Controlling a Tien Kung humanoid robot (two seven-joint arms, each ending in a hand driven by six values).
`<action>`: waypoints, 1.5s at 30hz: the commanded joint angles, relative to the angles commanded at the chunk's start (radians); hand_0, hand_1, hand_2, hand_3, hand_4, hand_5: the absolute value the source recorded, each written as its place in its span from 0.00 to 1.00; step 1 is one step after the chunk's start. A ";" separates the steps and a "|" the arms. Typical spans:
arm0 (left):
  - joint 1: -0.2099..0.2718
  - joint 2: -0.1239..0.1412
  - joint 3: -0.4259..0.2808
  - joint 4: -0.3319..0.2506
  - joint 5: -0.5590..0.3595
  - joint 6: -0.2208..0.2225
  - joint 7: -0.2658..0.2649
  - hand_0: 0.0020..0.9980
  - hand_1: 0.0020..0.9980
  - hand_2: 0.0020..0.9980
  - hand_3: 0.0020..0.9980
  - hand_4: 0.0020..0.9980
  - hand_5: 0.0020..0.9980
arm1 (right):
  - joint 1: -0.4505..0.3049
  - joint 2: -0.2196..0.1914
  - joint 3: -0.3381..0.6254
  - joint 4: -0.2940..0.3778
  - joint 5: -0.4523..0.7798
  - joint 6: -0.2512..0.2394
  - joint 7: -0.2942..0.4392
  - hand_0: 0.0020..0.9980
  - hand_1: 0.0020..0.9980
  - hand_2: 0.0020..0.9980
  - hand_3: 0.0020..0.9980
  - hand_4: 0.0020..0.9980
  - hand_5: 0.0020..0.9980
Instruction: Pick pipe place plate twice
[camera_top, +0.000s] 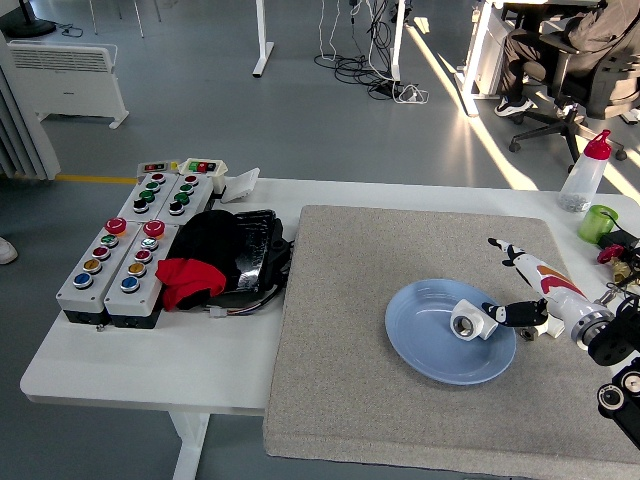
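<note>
A white pipe fitting (470, 321) lies inside the light blue plate (420, 345) on the grey mat. My right hand (522, 290) is just right of the plate, with its fingers spread and holding nothing; its black lower fingers are close beside the pipe at the plate's right rim. The left arm is out of the picture.
Grey button boxes (128, 247) and a black and red bundle (215, 258) lie on the table's left. A clear bottle with a red cap (585, 174) and a green cup (598, 222) stand at the far right edge. The grey mat (340, 300) covers the table's right half.
</note>
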 joint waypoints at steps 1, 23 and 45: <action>-0.001 0.000 0.002 0.000 0.000 -0.001 -0.002 0.58 0.58 0.58 0.49 0.41 1.00 | 0.011 -0.013 -0.012 -0.020 -0.010 0.011 -0.009 0.99 0.90 1.00 0.95 0.77 0.30; 0.013 0.000 -0.002 -0.001 0.006 -0.004 0.001 0.58 0.58 0.59 0.49 0.41 1.00 | 0.050 -0.025 -0.084 -0.172 0.087 0.100 -0.024 1.00 0.90 1.00 0.93 0.76 0.32; 0.004 0.000 0.010 0.000 -0.017 0.000 -0.001 0.58 0.58 0.58 0.49 0.41 1.00 | 0.059 0.028 -0.114 -0.289 0.121 -0.011 -0.005 0.67 0.70 0.73 0.73 0.60 0.22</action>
